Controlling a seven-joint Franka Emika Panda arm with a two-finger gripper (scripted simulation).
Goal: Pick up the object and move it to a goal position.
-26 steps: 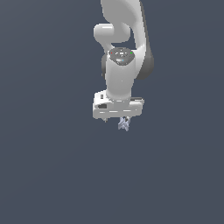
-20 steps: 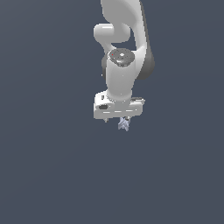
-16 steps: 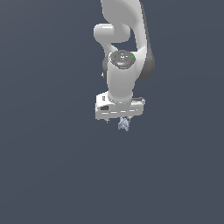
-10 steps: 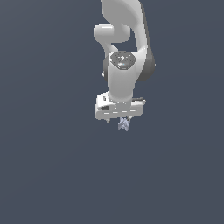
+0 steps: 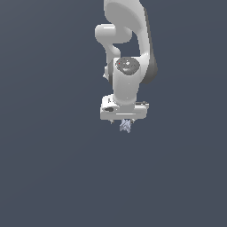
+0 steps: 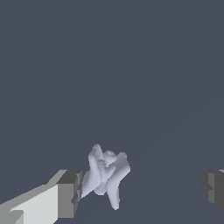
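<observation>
Plain grey backdrop unchanged; fingers (image 6: pixel 65 197) stay spread apart, one touching the object (image 6: pixel 106 173)

Flat, even simulator light, sharp focus, no glare, only soft shading on surfaces

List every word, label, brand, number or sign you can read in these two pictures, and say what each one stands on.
No readable text appears in either view.
The white robot arm shows only tiny red and green specks on its round joint cap, too small to read as any sign.
The gripper and the lavender-grey lumpy object bear no markings.
</observation>
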